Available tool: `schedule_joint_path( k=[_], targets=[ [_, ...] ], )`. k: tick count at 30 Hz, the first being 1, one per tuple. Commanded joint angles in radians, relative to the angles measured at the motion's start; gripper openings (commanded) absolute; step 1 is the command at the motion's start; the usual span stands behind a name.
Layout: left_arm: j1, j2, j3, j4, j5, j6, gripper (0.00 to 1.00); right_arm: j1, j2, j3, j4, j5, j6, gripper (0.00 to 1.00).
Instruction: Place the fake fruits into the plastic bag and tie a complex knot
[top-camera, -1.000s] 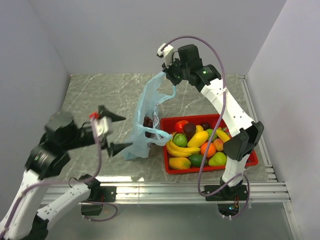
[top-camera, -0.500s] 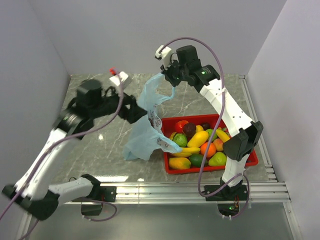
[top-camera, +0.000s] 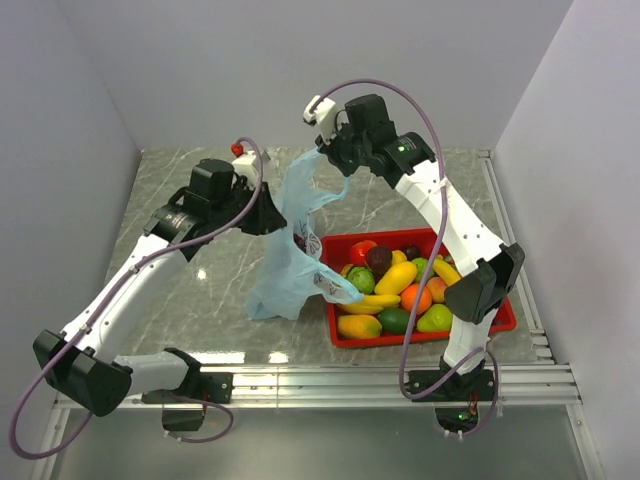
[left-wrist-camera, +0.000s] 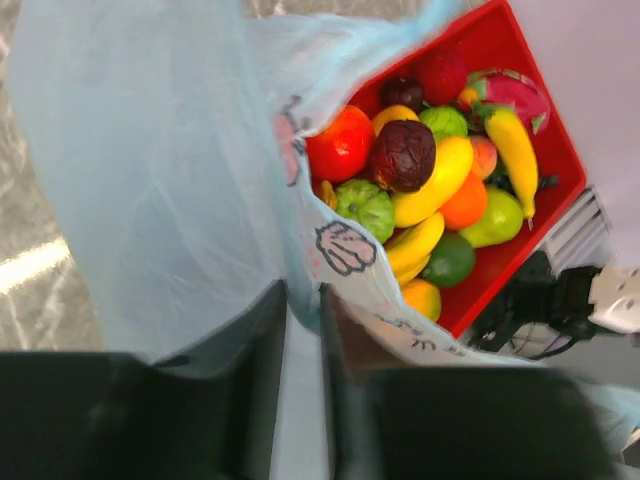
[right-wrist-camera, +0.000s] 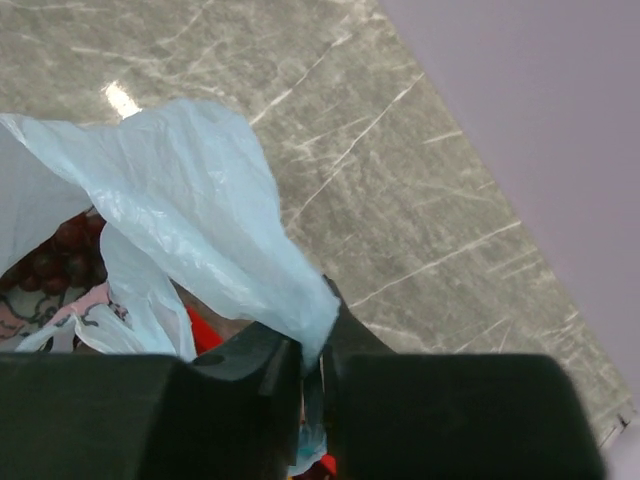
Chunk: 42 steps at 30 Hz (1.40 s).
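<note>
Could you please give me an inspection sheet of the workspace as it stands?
Surface: grey marbled table.
Job's things: blue bag held upright, not tied; grapes inside it; other fruits in the red tray.
Clutter: nothing seen.
Hands: left hand shut on the bag's side; right hand shut on the bag's top, raised.
Cables: purple cables loop along both arms.
Surroundings: plain walls; metal rail at the near edge.

Boxed in by plain pale walls, floored with a grey marbled tabletop.
Veined white, catching glare near the front metal rail.
</note>
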Motion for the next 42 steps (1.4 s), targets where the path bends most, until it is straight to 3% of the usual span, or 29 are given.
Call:
schedule_joint_path(
  k=[1,4,5,6,8,9,11,12,15,19,24,33,42],
  targets=[
    [0.061,-0.007,-0.008,0.029,0.042,-0.033,0.15,-0.009,-0.057,-0.019,-0.017,0.002,-0.027,0.19],
    [0.127,-0.019,-0.019,0.043,0.088,-0.044,0.00,-0.017,-0.072,-0.021,-0.051,-0.035,-0.025,0.34],
    [0.163,-0.027,-0.031,0.051,0.133,-0.045,0.00,-0.019,-0.083,-0.021,-0.058,-0.049,-0.019,0.44],
    [0.180,-0.036,-0.039,0.075,0.160,-0.050,0.00,-0.028,-0.087,-0.016,-0.077,-0.058,-0.012,0.60],
    [0.207,-0.065,-0.052,0.095,0.200,-0.051,0.00,-0.067,-0.100,0.003,-0.112,-0.134,0.019,0.75],
    [0.210,-0.073,-0.057,0.107,0.242,-0.045,0.00,-0.084,-0.104,0.040,-0.135,-0.171,0.031,0.88],
    [0.210,-0.087,-0.057,0.121,0.275,-0.031,0.00,-0.139,-0.118,0.085,-0.227,-0.295,0.059,0.90],
    [0.210,-0.090,-0.060,0.126,0.284,-0.022,0.00,-0.204,-0.129,0.112,-0.259,-0.445,0.070,0.90],
    [0.223,-0.091,-0.052,0.111,0.289,0.010,0.00,-0.302,-0.202,0.036,-0.331,-0.575,0.088,0.91],
    [0.258,-0.082,-0.049,0.106,0.338,0.035,0.00,-0.348,-0.328,-0.217,-0.362,-0.521,-0.011,0.88],
    [0.296,-0.056,-0.016,0.061,0.401,0.082,0.00,-0.356,-0.448,-0.576,-0.283,-0.379,-0.117,0.85],
    [0.306,-0.053,-0.034,0.058,0.421,0.091,0.00,-0.240,-0.365,-0.779,-0.056,-0.153,0.031,0.95],
    [0.306,-0.081,-0.052,0.049,0.384,0.113,0.00,-0.203,-0.239,-0.813,-0.012,-0.158,0.067,0.96]
  ],
)
